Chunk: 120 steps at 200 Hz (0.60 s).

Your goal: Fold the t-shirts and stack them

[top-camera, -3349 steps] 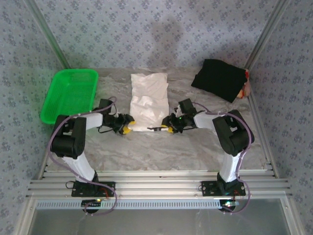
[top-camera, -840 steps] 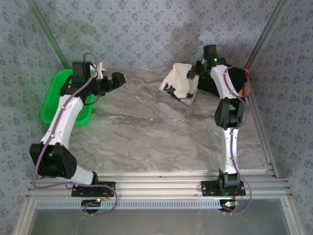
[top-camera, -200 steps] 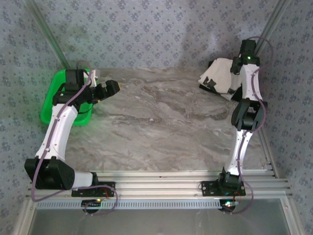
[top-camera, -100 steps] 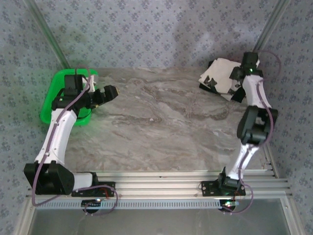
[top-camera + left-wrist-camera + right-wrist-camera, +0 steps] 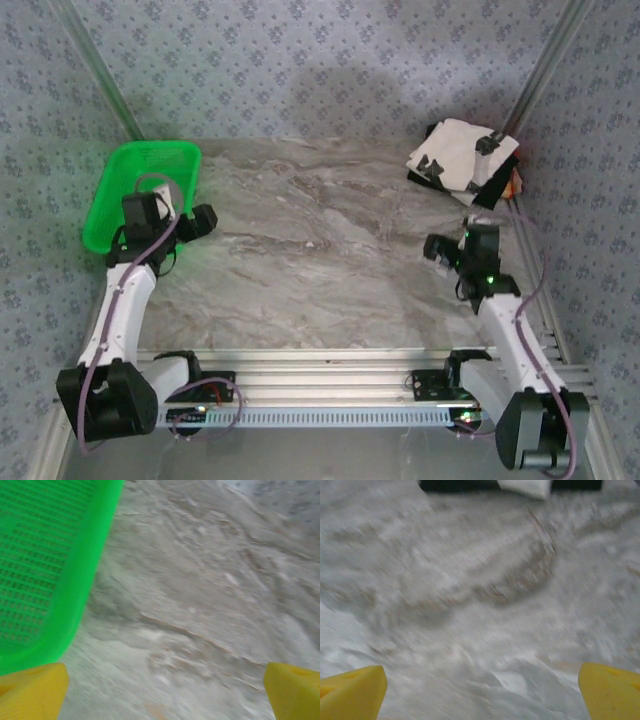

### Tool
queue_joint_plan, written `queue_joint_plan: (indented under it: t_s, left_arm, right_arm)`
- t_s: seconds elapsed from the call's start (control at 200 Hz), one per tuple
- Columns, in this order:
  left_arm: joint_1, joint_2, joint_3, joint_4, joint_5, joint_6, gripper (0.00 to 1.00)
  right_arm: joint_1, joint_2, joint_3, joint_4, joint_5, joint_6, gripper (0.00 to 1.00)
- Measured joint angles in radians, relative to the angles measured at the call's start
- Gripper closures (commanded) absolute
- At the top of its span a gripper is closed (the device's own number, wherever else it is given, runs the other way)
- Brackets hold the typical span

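Note:
The off-white t-shirt (image 5: 452, 152), folded and showing a few black marks, lies on top of the black t-shirt (image 5: 492, 187) at the far right corner of the table. In the right wrist view the edges of the black shirt (image 5: 455, 484) and the off-white shirt (image 5: 525, 486) run along the top. My right gripper (image 5: 440, 250) (image 5: 481, 692) hovers over bare table well in front of the stack, open and empty. My left gripper (image 5: 200, 220) (image 5: 162, 695) is beside the green basket, open, with nothing between its yellow fingertips (image 5: 31, 690).
A green plastic basket (image 5: 115, 205) (image 5: 35, 570) stands at the left edge of the marbled table (image 5: 320, 240). Metal frame posts rise at both far corners. An orange-red item (image 5: 516, 183) peeks out beside the stack.
My right arm has let go of the stack and drawn back toward the near side, its jaws widening. The left arm has also pulled back and up beside the basket.

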Motion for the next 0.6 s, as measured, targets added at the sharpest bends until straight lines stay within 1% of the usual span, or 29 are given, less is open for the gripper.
queue_joint_plan:
  t_s: [0.09, 0.13, 0.16, 0.235, 0.365, 0.415, 0.495, 0.56, 0.6]
  left_arm:
    - [0.008, 0.016, -0.168, 0.187, -0.046, 0.037, 0.0]
    - [0.011, 0.027, -0.249, 0.293, -0.057, 0.064, 0.0]
    - [0.01, 0.029, -0.303, 0.407, -0.06, 0.086, 0.0]
    - [0.006, 0.069, -0.383, 0.596, -0.069, 0.12, 0.0]
    - [0.006, 0.225, -0.43, 0.813, -0.077, 0.162, 0.0]
    - [0.006, 0.28, -0.434, 0.873, -0.077, 0.181, 0.0]
    - [0.006, 0.359, -0.436, 0.988, -0.06, 0.205, 0.0]
    - [0.006, 0.433, -0.439, 1.088, -0.048, 0.218, 0.0]
    - [0.006, 0.455, -0.439, 1.1, -0.042, 0.227, 0.0]
  right_arm:
    - [0.003, -0.075, -0.191, 0.177, 0.033, -0.053, 0.0]
    - [0.004, -0.076, -0.265, 0.261, 0.048, -0.071, 0.0]
    - [0.004, -0.064, -0.294, 0.296, 0.06, -0.079, 0.0]
    - [0.015, 0.044, -0.318, 0.434, 0.082, -0.119, 0.0]
    - [0.04, 0.299, -0.282, 0.713, 0.078, -0.188, 0.0]
    - [0.027, 0.394, -0.243, 0.782, 0.076, -0.209, 0.0]
    - [-0.013, 0.504, -0.195, 0.899, 0.052, -0.225, 0.0]
    - [-0.05, 0.605, -0.184, 1.037, 0.032, -0.225, 0.0]
    - [-0.063, 0.642, -0.175, 1.047, 0.026, -0.225, 0.0]
